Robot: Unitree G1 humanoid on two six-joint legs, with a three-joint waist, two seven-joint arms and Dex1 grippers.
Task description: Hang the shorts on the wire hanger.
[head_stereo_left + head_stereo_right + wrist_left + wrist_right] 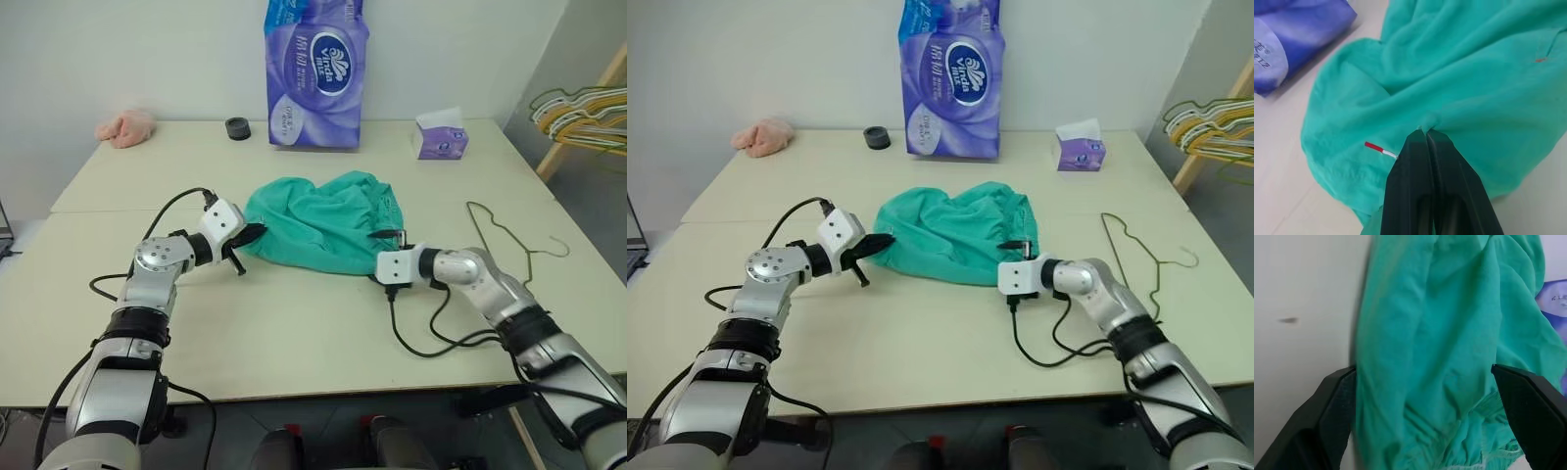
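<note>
The left gripper, pressed together, pinches a fold of the crumpled teal-green cloth shorts at their left edge. The right gripper stands spread at their right edge. The thin olive wire hanger lies right of the shorts. The step in hand looks like securing the shorts; next, the right gripper would need to close on cloth.

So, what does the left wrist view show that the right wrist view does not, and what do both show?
Left wrist view: the left claw shut, pinching a fold of the shorts, beside a small red-and-white tag. Right wrist view: the right claw open, a finger on each side of the shorts' gathered edge. Both: the shorts, the table and the purple pack.
</note>
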